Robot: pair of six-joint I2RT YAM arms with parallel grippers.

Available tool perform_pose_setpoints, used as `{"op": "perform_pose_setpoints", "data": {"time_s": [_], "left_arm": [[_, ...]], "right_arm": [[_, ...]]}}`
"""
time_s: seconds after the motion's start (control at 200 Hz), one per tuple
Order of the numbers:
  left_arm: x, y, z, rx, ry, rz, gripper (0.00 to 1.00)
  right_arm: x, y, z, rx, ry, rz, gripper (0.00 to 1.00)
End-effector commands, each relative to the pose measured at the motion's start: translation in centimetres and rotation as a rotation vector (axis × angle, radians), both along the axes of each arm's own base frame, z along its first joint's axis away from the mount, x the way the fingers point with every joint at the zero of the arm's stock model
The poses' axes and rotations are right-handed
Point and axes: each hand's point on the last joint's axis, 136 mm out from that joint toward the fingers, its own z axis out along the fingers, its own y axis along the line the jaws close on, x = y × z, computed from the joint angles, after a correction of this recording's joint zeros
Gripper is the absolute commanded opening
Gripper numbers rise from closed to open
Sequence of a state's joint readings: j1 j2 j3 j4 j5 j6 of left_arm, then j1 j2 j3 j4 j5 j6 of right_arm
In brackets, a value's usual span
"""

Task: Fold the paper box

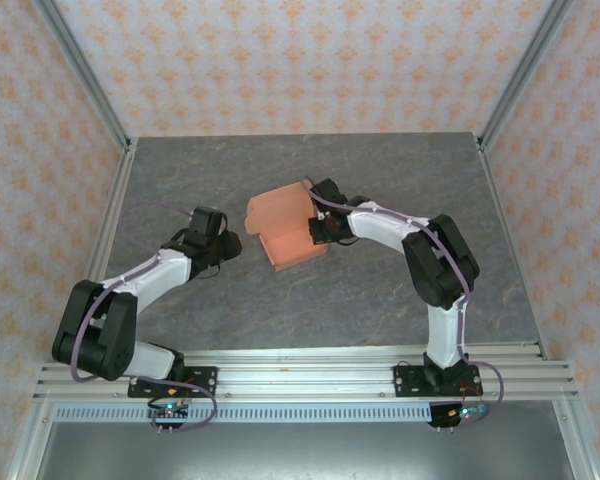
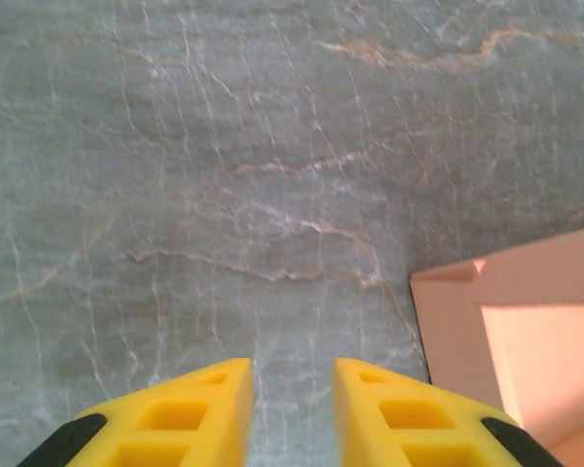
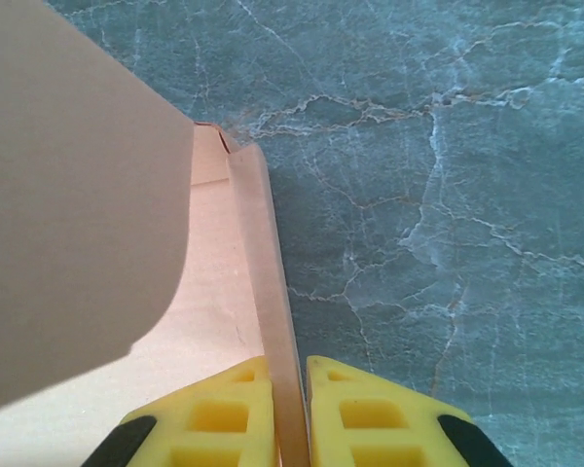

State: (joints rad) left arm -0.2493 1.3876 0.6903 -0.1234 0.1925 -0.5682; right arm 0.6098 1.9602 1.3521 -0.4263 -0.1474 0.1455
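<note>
The paper box (image 1: 288, 232) has one side wall pinched in your right gripper (image 3: 290, 375). In the right wrist view the two yellow fingers (image 3: 219, 418) sit tight on either side of the thin card edge, one inside the box and one outside, with the wall running up between them. In the top view that gripper (image 1: 317, 228) meets the right-hand side of the box. To the left of the held wall, the box (image 3: 224, 311) shows a bare, pale salmon-orange floor. A large flap of the same card stands up over it and blocks most of the left of the right wrist view. Your left gripper (image 2: 292, 375) is released: its yellow fingers (image 2: 175, 418) are apart, with only grey tabletop between them and nothing held. In the left wrist view the corner of the box (image 2: 526, 321) lies just to the right of those fingers, not touching them, with an upright wall and plain card inside. From above, the left gripper (image 1: 228, 246) is near the box's left side. The box sits around the middle of the grey marbled table (image 1: 380, 290), partly folded, with one panel raised at the far side.
</note>
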Motion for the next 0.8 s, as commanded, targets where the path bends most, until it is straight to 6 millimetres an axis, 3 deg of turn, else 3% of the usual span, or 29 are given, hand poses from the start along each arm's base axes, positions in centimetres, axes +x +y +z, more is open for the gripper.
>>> {"op": "perform_pose_setpoints", "data": {"time_s": [0.0,0.29,0.455,0.636,0.796], "left_arm": [[-0.6,-1.0,0.6,-0.026,-0.017,-0.015,0.29],[-1.6,-5.8,0.9,-0.226,-0.029,-0.070,0.35],[-1.2,-8.2,1.1,-0.231,-0.048,-0.104,0.39],[0.6,-9.4,0.3,-0.223,-0.049,-0.105,0.38],[1.4,-9.0,-0.4,-0.166,-0.044,-0.102,0.37]], "right_arm": [[-1.0,-3.7,-2.1,-0.201,0.013,-0.070,0.12],[-0.8,-3.1,-0.8,-0.173,-0.014,-0.048,0.13],[-0.7,-2.9,-0.9,-0.161,-0.013,-0.046,0.13],[-0.7,-3.1,-1.0,-0.177,-0.018,-0.040,0.13],[-0.7,-3.5,-1.1,-0.207,-0.026,-0.035,0.14]]}}
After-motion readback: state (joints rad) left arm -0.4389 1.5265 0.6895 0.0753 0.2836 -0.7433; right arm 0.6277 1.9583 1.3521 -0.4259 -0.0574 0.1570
